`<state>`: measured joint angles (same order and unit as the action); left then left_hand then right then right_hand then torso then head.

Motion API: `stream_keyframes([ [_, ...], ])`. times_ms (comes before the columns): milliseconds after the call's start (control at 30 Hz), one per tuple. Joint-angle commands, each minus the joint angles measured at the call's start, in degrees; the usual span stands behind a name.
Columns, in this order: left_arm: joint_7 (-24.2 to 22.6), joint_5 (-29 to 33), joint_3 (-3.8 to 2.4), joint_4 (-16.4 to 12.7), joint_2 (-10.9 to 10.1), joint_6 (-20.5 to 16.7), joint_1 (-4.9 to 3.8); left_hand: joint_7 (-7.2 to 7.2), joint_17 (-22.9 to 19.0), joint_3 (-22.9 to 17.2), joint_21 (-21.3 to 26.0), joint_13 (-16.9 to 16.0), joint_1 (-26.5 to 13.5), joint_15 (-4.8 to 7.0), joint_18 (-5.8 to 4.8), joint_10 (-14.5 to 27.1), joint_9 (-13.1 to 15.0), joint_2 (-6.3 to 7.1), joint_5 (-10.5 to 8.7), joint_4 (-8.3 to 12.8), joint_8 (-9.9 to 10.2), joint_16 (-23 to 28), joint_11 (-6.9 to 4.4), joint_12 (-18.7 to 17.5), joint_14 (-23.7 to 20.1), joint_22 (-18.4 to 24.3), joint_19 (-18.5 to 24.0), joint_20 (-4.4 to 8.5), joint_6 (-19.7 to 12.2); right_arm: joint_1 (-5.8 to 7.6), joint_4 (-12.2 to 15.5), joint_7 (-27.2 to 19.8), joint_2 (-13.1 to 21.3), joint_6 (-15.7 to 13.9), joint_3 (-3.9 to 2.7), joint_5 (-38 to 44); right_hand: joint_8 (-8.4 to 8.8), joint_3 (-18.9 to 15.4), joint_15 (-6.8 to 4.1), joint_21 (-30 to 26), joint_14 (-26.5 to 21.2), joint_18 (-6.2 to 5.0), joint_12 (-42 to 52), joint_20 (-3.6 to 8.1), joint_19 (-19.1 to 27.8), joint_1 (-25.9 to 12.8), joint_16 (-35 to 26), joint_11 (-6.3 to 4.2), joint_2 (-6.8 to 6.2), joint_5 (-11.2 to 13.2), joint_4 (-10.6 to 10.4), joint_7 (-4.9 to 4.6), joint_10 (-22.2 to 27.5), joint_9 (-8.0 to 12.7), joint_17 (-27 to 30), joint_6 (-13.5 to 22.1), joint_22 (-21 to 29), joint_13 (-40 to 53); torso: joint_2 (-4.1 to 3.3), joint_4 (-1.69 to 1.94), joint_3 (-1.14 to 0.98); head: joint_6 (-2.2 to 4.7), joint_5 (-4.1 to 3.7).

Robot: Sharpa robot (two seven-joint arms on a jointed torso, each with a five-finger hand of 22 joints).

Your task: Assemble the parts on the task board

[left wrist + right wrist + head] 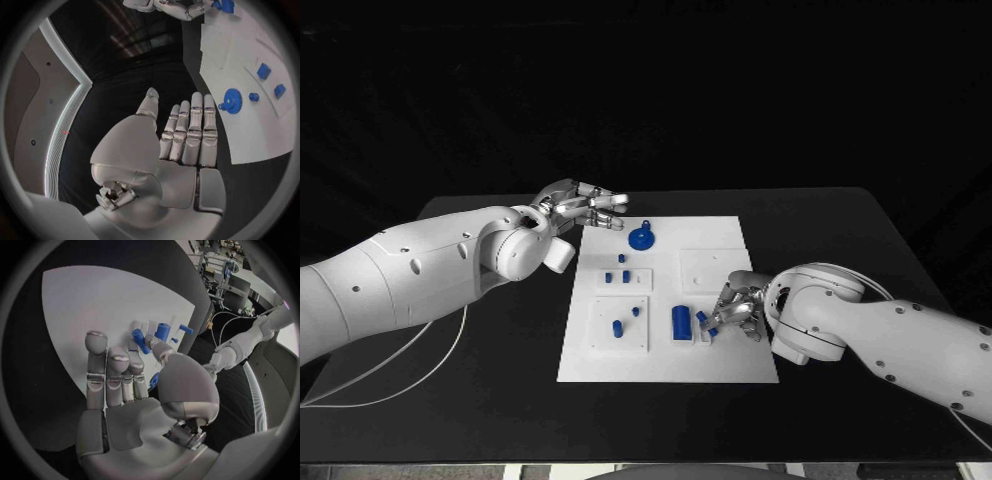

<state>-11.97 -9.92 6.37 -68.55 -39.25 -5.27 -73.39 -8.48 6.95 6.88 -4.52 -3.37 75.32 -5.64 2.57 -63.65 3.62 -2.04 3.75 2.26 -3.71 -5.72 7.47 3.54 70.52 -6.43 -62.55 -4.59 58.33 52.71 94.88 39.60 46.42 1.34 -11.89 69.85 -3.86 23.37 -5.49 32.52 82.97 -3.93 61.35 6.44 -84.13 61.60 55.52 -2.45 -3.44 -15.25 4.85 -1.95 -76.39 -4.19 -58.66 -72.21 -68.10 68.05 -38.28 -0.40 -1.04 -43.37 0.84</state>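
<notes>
The white task board [733, 360] lies in the middle of the table with several blue parts on it. A round blue part [642, 238] [232, 101] sits near its far edge. My left hand [581, 208] [187, 132] hovers open off the board's far left corner, fingers straight, holding nothing. My right hand [737, 310] [122, 377] is over the board's right side, fingers curled in, beside a blue cylinder [681, 320] [164, 330] and a short blue peg [702, 317] [140, 340]. A blue bit [154, 380] shows between its thumb and fingers; held or lying below, I cannot tell.
Small blue pieces [617, 276] [617, 327] stand in raised white blocks on the board's left half. A white cable [387, 380] trails over the table at the near left. Bare black table [877, 240] surrounds the board.
</notes>
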Motion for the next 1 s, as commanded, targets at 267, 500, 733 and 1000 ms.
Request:
stream_keyframes([
  [267,-0.16,-0.29,-0.03,-0.14,0.0,0.86,-0.03,0.01,0.04,-0.03,-0.29,-0.05,-0.02,0.03,-0.39,0.22,0.02,-0.4,-0.39,-0.3,0.06,-0.16,0.05,-0.03,-0.51,-0.05,0.16,-0.1,-0.39,-0.49,1.31,2.31,0.34,2.15,0.43,2.56,0.23,3.12,-0.07,-0.17,0.21,0.11,0.18,0.39,-2.44,-1.53,-0.52,-0.34,-0.38,1.95,-0.81,0.04,-0.03,0.36,0.24,0.06,0.18,0.02,-0.01,0.06,-0.09,-0.15,0.0],
  [500,-0.1,-0.41,-0.03,-0.16,-0.07,0.91,-0.03,0.01,0.04,-0.07,-0.29,-0.05,-0.01,0.01,-0.38,0.3,0.02,-0.35,-0.32,-0.36,0.06,-0.16,0.07,-0.02,-0.55,-0.06,0.18,-0.12,-0.42,-0.49,2.16,2.1,0.74,1.73,0.42,2.92,0.23,4.41,-0.06,-0.22,0.22,0.13,0.2,0.37,-2.43,-1.9,-0.55,-0.34,-0.07,2.87,-0.41,0.06,-0.07,0.35,0.3,0.02,0.26,0.01,-0.06,0.02,-0.06,-0.23,0.15],
  [733,-0.05,-0.45,-0.03,-0.16,-0.11,0.94,-0.03,0.01,0.04,-0.07,-0.29,-0.05,-0.01,0.01,-0.38,0.3,0.02,-0.35,-0.32,-0.36,0.06,-0.16,0.07,-0.02,-0.55,-0.06,0.18,-0.12,-0.42,-0.49,3.29,1.85,1.26,1.32,0.41,2.99,0.23,6.15,-0.07,-0.17,0.21,0.15,0.44,0.38,-2.43,-2.77,-0.6,-0.35,0.28,3.58,-0.17,0.06,-0.14,0.38,0.41,-0.08,0.32,0.19,-0.01,0.05,-0.03,-0.34,0.18],
  [1000,0.05,-0.47,-0.03,-0.15,-0.13,0.99,-0.03,-0.01,0.04,-0.09,-0.29,-0.05,-0.06,0.01,-0.37,0.35,0.02,-0.37,-0.32,-0.41,0.06,-0.16,0.08,-0.03,-0.55,-0.06,0.18,-0.13,-0.44,-0.49,3.64,1.61,1.39,1.08,0.39,3.01,0.23,7.04,-0.07,-0.11,0.2,0.15,0.41,0.39,-2.43,-3.51,-0.69,-0.34,0.08,3.48,-0.19,0.06,-0.13,0.38,0.54,-0.14,0.35,0.19,0.0,-0.02,-0.03,-0.45,0.29],
])
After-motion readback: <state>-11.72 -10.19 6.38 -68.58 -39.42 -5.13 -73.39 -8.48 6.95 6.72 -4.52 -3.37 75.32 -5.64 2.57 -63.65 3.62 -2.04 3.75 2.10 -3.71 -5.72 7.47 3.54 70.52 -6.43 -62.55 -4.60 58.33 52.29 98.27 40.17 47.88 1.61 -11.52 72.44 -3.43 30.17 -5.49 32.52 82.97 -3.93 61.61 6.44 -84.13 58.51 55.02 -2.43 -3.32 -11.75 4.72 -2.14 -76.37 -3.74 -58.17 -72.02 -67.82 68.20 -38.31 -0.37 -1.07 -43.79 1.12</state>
